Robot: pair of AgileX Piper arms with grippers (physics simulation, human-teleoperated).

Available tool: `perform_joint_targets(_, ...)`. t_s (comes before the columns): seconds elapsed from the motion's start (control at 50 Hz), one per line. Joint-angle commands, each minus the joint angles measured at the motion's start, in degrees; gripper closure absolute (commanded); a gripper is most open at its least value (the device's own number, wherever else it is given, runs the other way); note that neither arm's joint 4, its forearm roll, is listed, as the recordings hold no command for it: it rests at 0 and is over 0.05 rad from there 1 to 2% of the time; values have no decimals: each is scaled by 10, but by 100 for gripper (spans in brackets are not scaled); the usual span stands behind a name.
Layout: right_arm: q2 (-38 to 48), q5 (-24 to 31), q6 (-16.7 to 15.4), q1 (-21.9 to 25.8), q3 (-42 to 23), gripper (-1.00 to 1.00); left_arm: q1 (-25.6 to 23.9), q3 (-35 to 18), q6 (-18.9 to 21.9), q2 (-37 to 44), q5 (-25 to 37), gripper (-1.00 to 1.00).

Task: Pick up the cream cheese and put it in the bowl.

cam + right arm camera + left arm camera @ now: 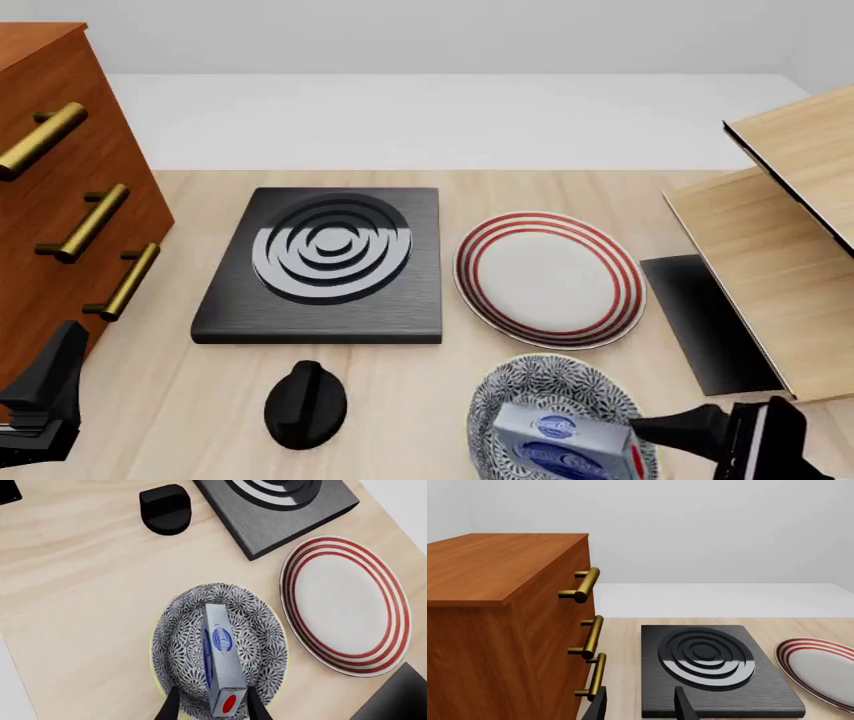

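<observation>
Resting inside the round floral-speckled bowl (180,630), the silver, blue-sided cream cheese (221,657) box sits between the right gripper's (211,707) narrowly parted fingers.

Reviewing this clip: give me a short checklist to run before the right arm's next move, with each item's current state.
1. Cream cheese over the bowl: ok.
2. Box resting on the bowl's inside: cannot tell; it stands on a narrow side.
3. Right gripper jaws either side of the box: ok; whether they press it, cannot tell.
4. Plate apart from the bowl: ok.
5. Left gripper away from the bowl, facing the stove: ok.
</observation>
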Motion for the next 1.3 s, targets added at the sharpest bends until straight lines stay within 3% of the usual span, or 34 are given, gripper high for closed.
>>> perform_joint_targets(0.02, 3, 0, 3, 4, -1, -100, 0, 0, 0, 0, 0, -100)
perform_joint_targets(0.28, -10, 23, 2, 6, -16, -100, 0, 0, 0, 0, 0, -100)
perform_joint_targets(0.86, -124, 176, -22, -23, -126, -100, 0, 0, 0, 0, 0, -100)
perform_joint_targets(1.3, -243, 276, 20, -47, -224, -100, 0, 0, 0, 0, 0, -100)
